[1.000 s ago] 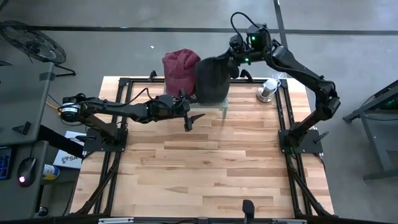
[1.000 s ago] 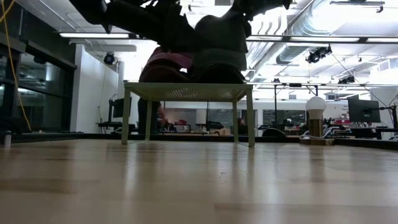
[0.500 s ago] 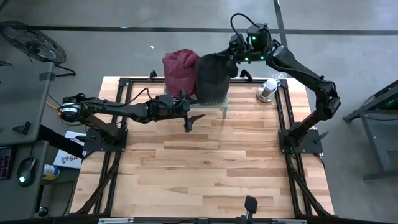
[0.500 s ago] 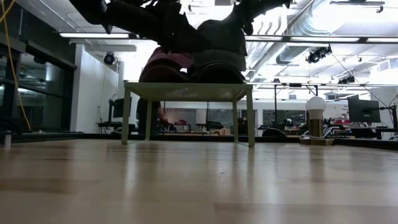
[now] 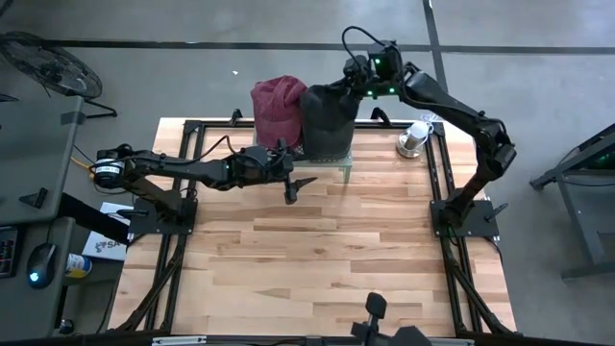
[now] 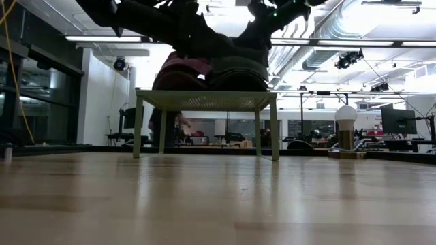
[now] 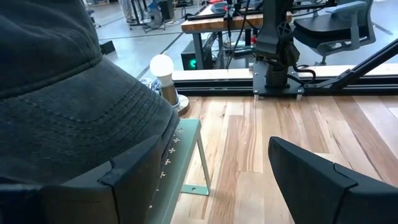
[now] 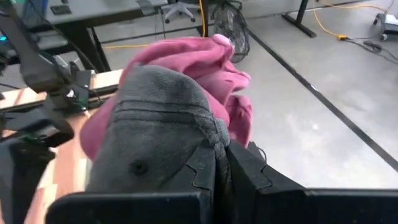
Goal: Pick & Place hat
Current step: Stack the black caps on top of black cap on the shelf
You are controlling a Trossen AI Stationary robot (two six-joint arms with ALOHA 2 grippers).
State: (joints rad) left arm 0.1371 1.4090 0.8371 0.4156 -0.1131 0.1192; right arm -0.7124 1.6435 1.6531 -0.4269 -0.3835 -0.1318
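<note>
A wooden table (image 5: 317, 259) with a butcher-block top fills most of the overhead view, framed by black metal rails. Two dark robot arms reach in from its left and right sides.

On the far side of the table stands a small pale green stand (image 6: 206, 100) with thin legs and a perforated top. Two hats sit on it, side by side and touching. The dark grey hat (image 5: 327, 120) is a cloth cap with a stitched crown and a top button; it sits on the stand's right part. The maroon hat (image 5: 279, 108), a soft pink-red knit, sits just to its left, slumped against it.

The right gripper (image 8: 219, 163) is at the far side of the grey cap, its two fingers pressed together and pinching a fold of the cap's fabric near the back seam. The right arm arcs in from the table's right edge.

The left gripper (image 5: 291, 179) is held nearly level, well above the table, at the near edge of the stand, just in front of the hats, its fingers (image 7: 323, 180) spread wide with nothing between them. One finger lies close beside the grey cap's brim.

A small lamp with a round white bulb (image 5: 416, 137) stands on the table near the far right corner, apart from the stand.
</note>
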